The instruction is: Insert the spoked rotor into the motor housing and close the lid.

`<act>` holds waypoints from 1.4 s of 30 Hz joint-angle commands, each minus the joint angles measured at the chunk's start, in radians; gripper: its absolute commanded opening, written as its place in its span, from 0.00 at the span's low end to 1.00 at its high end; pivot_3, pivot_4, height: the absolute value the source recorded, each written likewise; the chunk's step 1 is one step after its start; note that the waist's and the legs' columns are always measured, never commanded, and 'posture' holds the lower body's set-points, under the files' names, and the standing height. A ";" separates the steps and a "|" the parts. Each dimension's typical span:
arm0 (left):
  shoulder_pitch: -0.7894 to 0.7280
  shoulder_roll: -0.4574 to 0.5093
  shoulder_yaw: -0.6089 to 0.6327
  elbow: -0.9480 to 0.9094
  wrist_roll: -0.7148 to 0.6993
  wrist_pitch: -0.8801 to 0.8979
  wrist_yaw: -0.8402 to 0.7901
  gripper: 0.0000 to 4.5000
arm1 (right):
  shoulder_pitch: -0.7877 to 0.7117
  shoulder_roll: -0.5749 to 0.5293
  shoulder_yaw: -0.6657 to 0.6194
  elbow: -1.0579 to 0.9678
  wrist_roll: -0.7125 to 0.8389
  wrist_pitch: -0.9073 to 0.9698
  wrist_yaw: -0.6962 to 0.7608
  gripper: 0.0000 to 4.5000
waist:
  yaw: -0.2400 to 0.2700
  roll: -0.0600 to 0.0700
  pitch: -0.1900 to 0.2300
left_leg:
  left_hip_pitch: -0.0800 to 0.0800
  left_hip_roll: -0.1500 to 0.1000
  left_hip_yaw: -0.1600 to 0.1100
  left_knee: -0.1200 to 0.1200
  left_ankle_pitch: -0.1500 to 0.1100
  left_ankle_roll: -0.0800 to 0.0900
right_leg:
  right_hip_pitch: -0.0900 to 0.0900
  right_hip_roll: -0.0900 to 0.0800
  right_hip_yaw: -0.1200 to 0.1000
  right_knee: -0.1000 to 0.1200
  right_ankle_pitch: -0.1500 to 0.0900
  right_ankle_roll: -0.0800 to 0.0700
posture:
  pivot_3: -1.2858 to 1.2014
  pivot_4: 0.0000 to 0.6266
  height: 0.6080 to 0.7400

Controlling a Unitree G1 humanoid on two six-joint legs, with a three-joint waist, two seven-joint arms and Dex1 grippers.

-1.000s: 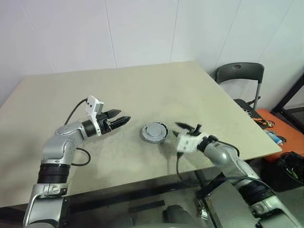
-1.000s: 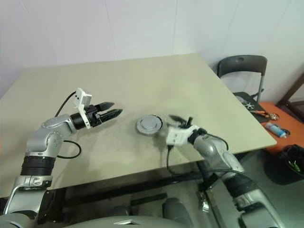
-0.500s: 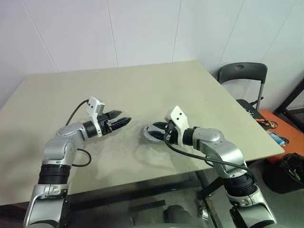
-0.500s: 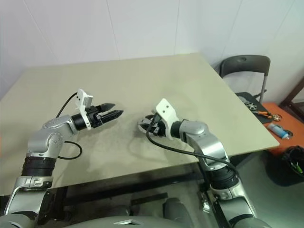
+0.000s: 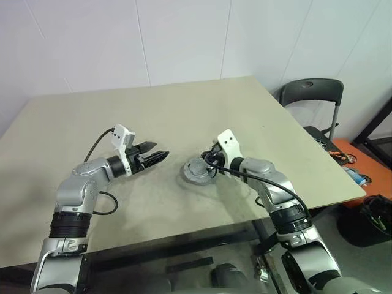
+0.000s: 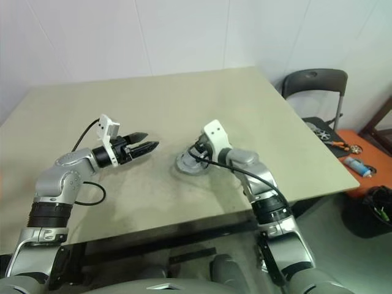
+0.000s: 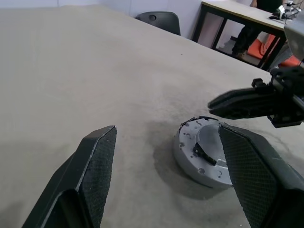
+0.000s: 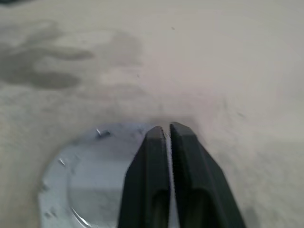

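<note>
Left eye view shows a beige table (image 5: 184,116) by white walls, the right end effector (image 5: 207,163) pinched shut above the lid (image 5: 197,171), the left end effector (image 5: 160,155) wide open nearby, empty.

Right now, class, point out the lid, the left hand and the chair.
lid (image 7: 209,152), left wrist view, flat top face.
left hand (image 5: 160,156), left eye view, between fingertips.
chair (image 5: 309,92), left eye view, backrest.

Plain workshop or lab room: bare beige table (image 5: 184,110), white walls, black folding chair (image 5: 309,98) far right, tools on orange surface (image 5: 349,165).
</note>
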 commanded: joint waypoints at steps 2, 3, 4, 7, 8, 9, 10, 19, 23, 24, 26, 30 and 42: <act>-0.009 0.002 0.018 -0.034 -0.007 -0.010 0.007 0.81 | -0.016 0.016 -0.055 -0.058 0.052 0.016 -0.006 0.17 | 0.001 0.000 0.000 | -0.002 0.000 0.000 0.001 0.000 0.000 | -0.002 0.000 0.000 0.001 0.000 0.000 | 0.52 0.00 1.00; -0.010 0.001 0.017 -0.033 -0.006 -0.010 0.008 0.81 | -0.011 0.011 -0.052 -0.067 0.057 0.017 0.006 0.21 | 0.001 0.000 0.000 | -0.003 0.000 0.000 0.001 0.000 0.000 | -0.003 0.000 0.000 0.001 0.000 0.000 | 0.52 0.00 1.00; -0.011 0.000 0.017 -0.032 -0.006 -0.011 0.008 0.81 | -0.008 0.006 -0.048 -0.074 0.058 0.025 0.009 0.27 | 0.002 0.000 0.000 | -0.003 0.000 0.000 0.001 0.000 0.000 | -0.003 0.000 0.000 0.001 0.000 0.000 | 0.52 0.00 1.00; -0.012 -0.002 0.017 -0.030 -0.006 -0.012 0.011 0.81 | -0.006 -0.003 -0.032 -0.090 0.066 0.069 0.025 0.50 | 0.001 0.000 0.000 | -0.004 0.000 0.000 0.001 0.000 0.000 | -0.003 0.000 0.000 0.001 0.000 0.000 | 0.52 0.00 1.00; -0.011 -0.002 0.016 -0.030 -0.007 -0.012 0.012 0.81 | -0.006 -0.003 -0.029 -0.091 0.064 0.072 0.024 0.50 | 0.001 0.000 0.000 | -0.004 0.000 0.000 0.001 0.000 0.000 | -0.004 0.000 0.000 0.001 0.000 0.000 | 0.52 0.00 1.00; -0.010 -0.003 0.016 -0.031 -0.007 -0.013 0.012 0.81 | -0.006 -0.003 -0.030 -0.090 0.060 0.070 0.019 0.50 | 0.001 0.000 0.000 | -0.004 0.000 0.000 0.001 0.000 0.000 | -0.004 0.000 0.000 0.001 0.000 0.000 | 0.52 0.00 1.00; -0.010 -0.004 0.016 -0.031 -0.007 -0.013 0.013 0.81 | -0.007 -0.001 -0.036 -0.086 0.057 0.064 0.010 0.50 | 0.000 0.000 0.000 | -0.004 0.000 0.000 0.001 0.000 0.000 | -0.004 0.000 0.000 0.001 0.000 0.000 | 0.52 0.00 1.00; -0.008 -0.006 0.017 -0.034 -0.007 -0.013 0.018 0.81 | 0.008 -0.013 0.008 -0.084 0.051 0.105 0.031 0.85 | 0.000 0.000 0.000 | -0.007 0.000 0.000 0.001 0.000 0.000 | -0.006 0.000 0.000 0.001 0.000 0.000 | 0.52 0.00 1.00; -0.006 -0.006 0.015 -0.036 -0.006 -0.011 0.018 0.81 | 0.012 -0.007 0.025 -0.072 0.053 0.132 0.034 0.85 | 0.001 0.000 0.000 | -0.008 0.000 0.000 0.002 0.000 0.000 | -0.007 0.000 0.000 0.002 0.000 0.000 | 0.52 0.00 1.00; -0.005 -0.005 0.015 -0.036 -0.006 -0.011 0.017 0.81 | 0.013 -0.001 0.021 -0.073 0.060 0.139 0.032 0.85 | 0.001 0.000 0.000 | -0.008 0.000 0.000 0.002 0.000 0.000 | -0.007 0.000 0.000 0.002 0.000 0.000 | 0.52 0.00 1.00; -0.004 -0.005 0.015 -0.036 -0.006 -0.011 0.017 0.81 | 0.013 0.003 0.029 -0.073 0.057 0.140 0.030 0.85 | 0.001 0.000 0.000 | -0.008 0.000 0.000 0.002 0.000 0.000 | -0.008 0.000 0.000 0.002 0.000 0.000 | 0.52 0.00 1.00; -0.003 -0.005 0.015 -0.038 -0.007 -0.010 0.018 0.81 | 0.011 0.010 0.038 -0.055 0.048 0.132 0.024 0.85 | 0.001 0.000 0.000 | -0.009 0.000 0.000 0.002 0.000 0.000 | -0.008 0.000 0.000 0.002 0.000 0.000 | 0.52 0.00 1.00; 0.002 -0.003 0.015 -0.047 -0.007 -0.006 0.020 0.81 | 0.029 -0.009 0.055 0.044 -0.028 0.016 -0.006 0.76 | 0.000 0.000 0.000 | -0.008 0.000 0.000 0.003 0.000 0.000 | -0.007 0.000 0.000 0.003 0.001 0.000 | 0.52 0.00 1.00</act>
